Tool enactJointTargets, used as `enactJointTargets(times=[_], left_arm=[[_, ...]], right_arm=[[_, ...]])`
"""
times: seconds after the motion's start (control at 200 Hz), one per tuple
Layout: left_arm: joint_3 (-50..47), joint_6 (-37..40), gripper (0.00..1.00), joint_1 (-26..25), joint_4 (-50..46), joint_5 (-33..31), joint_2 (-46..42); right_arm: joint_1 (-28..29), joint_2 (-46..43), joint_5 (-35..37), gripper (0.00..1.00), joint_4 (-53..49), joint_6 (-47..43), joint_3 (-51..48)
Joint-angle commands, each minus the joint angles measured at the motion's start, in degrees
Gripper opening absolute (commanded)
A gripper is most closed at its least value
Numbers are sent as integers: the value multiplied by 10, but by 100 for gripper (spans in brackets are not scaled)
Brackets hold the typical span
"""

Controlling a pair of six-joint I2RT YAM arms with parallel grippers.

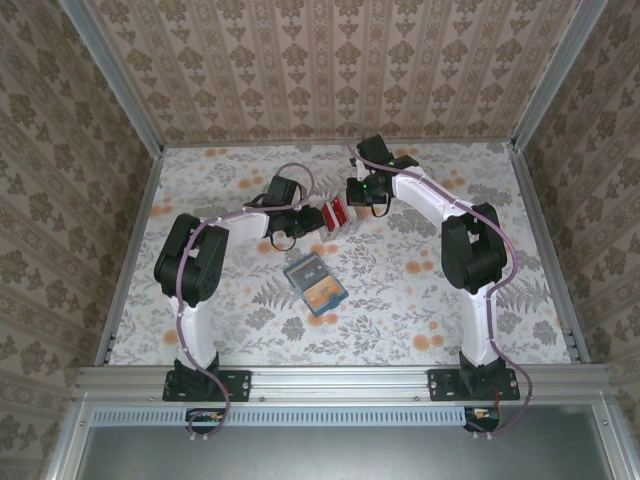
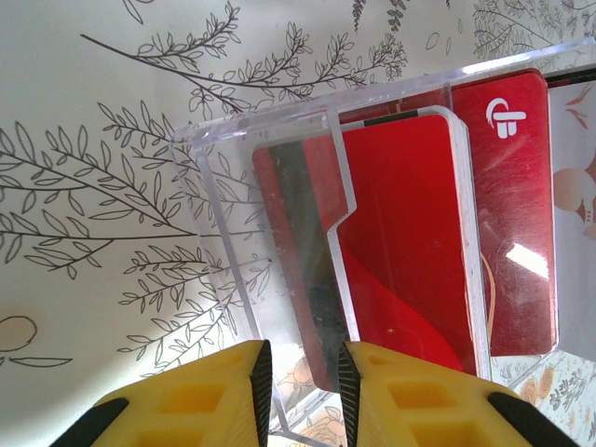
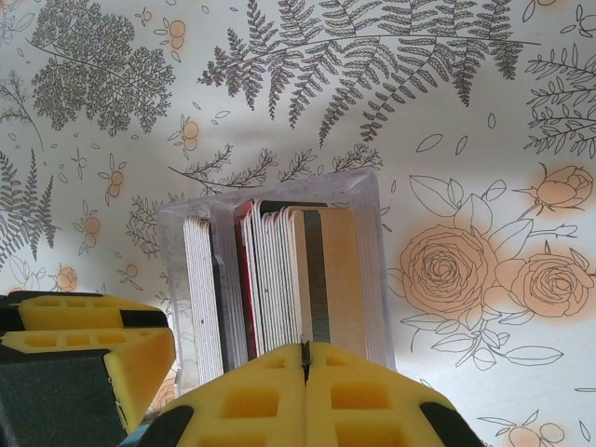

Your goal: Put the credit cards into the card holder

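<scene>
Two arms reach toward the middle of the floral table (image 1: pixel 420 300), and both grippers meet at a clear plastic box (image 1: pixel 346 224) that stands on it. In the top view the box is just past the table's centre. The left gripper (image 1: pixel 300 222) is at its 9 o'clock and the right gripper (image 1: pixel 360 195) at about its 1 o'clock. The credit cards (image 1: pixel 336 212) are in that box, a stack of red cards standing on edge. None of them is in the card holder (image 1: pixel 315 283), which lies open and flat on the table at the box's 6 o'clock, apart from both grippers. It is teal outside, with an orange pocket showing on the half nearer the arm bases. In the left wrist view the left gripper (image 2: pixel 300 358) is part open around one end of the clear box (image 2: pixel 214 186). Its yellow fingers (image 2: pixel 233 391) stand a narrow gap apart, with the clear wall and the corner of a dark-striped card between them. Beyond the fingers, toward 1 o'clock, the red credit cards (image 2: pixel 410 242) fill the box, and one at the far side carries a white logo. In the right wrist view the right gripper (image 3: pixel 304 349) has its yellow fingertips pressed together with no visible gap, directly over the upper edges of the credit cards (image 3: pixel 275 270) inside the box (image 3: pixel 368 186). Whether a card edge is pinched between the tips cannot be told. One yellow finger (image 3: pixel 93 354) of the left gripper shows at the box's 8 o'clock in that view.
</scene>
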Motion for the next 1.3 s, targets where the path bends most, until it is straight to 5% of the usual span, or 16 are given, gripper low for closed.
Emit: enactJointTargets(times=[0.0, 0.585, 0.68, 1.295], left_arm=[[11, -2, 29, -6, 1, 0, -1], [-1, 0, 29, -6, -13, -9, -64], [-7, -5, 37, -5, -10, -3, -75], [-107, -104, 48, 16, 237, 124, -153]], right_arm=[[-2, -20, -3, 0, -17, -8, 2], [-14, -75, -8, 0, -11, -9, -17], [-14, -86, -9, 0, -12, -10, -19], [-31, -168, -106, 0, 33, 36, -63]])
